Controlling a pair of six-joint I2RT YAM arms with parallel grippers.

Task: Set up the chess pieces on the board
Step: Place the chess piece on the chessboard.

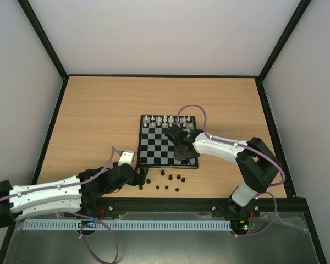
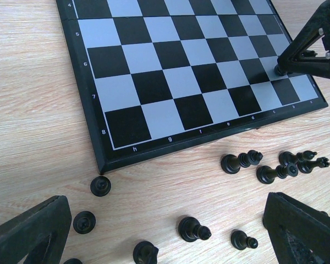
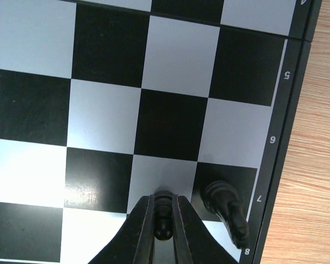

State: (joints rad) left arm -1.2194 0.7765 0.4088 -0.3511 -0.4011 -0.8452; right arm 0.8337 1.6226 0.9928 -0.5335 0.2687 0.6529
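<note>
A black chess piece (image 3: 163, 219) is clamped between the nearly closed fingers of the right claw (image 3: 164, 204) over the board (image 1: 159, 146), beside a second black piece (image 3: 224, 208) at the rim. The left claw (image 2: 165, 234) is held wide open and empty above loose black chess pieces (image 2: 193, 228) scattered on the table (image 1: 99, 121) just off the board's edge.

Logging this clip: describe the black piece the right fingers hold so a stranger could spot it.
On the chessboard, find the near right corner, where the right gripper reaches down. The black piece is pinched between its fingers; its neighbour sits ungripped on the dark square by the 7.
</note>
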